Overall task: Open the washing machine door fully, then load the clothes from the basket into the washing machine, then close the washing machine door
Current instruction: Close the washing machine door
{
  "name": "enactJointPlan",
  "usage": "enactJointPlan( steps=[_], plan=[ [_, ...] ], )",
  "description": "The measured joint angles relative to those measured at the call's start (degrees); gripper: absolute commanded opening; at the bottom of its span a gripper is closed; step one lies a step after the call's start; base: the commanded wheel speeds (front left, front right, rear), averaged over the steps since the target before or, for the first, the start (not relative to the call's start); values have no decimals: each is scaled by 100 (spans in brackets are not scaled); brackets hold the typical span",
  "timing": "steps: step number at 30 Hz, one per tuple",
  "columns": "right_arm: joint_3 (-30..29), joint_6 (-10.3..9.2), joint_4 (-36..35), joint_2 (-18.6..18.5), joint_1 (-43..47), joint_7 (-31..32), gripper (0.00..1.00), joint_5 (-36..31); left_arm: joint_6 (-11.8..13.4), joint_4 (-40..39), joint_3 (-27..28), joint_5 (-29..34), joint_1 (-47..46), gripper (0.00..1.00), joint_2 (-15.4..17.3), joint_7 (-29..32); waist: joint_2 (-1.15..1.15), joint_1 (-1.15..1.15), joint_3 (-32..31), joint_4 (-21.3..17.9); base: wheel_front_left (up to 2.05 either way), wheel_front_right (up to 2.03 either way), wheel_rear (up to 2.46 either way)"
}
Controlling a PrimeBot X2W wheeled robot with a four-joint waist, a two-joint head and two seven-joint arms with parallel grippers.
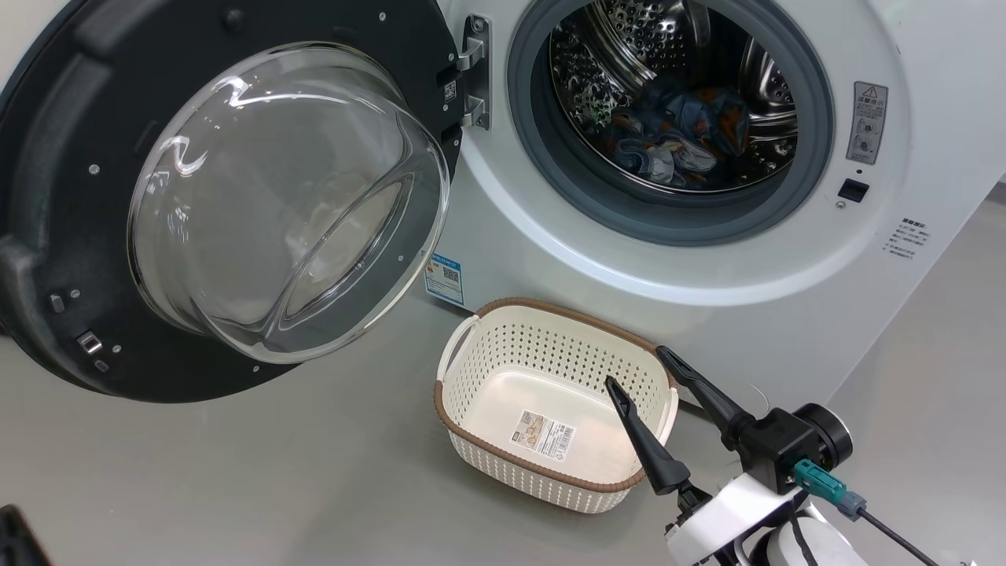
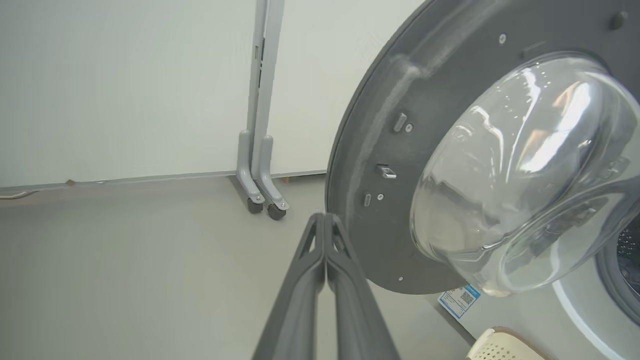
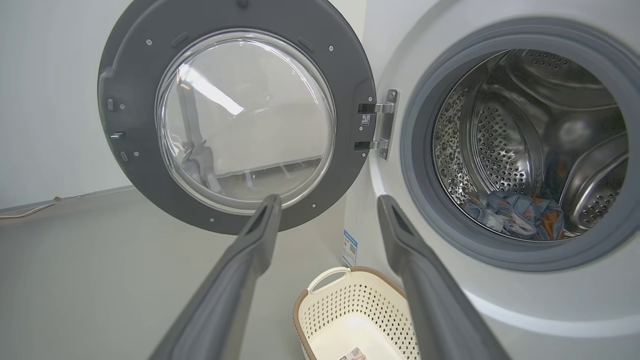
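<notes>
One door (image 1: 283, 204), wide open to the left of the washer (image 1: 707, 314), hung on a hinge (image 1: 474, 75) at its right edge, with the free latch edge far out left. To shut it, by the look of things: push that free edge rightward round the hinge.

Nearer to that edge by far: left gripper (image 2: 325, 217), fingers pressed together on nothing, aimed at the door's rim below the latch (image 2: 386, 171); touching or apart, cannot tell.

Right gripper (image 1: 635, 365) spread and empty, over the right end of the basket (image 1: 519, 479).

One basket, on the floor just before the washer, holding only a label.

Clothes (image 1: 676, 137) in one heap low in the drum; number of pieces not to be told.

Two grippers.
</notes>
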Motion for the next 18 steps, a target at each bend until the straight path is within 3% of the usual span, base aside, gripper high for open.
enactJointPlan(
  steps=[13,18],
  plan=[
    [-104,0,32,25,18,0,100,42,45,102,1217,-1125,-85,0,-10,-1,0,0,-73,-55,0,0,0],
    [-119,0,35,31,47,0,100,42,-68,241,1605,-1384,-318,0,-33,-1,0,0,-92,-79,0,0,0]
  ],
)
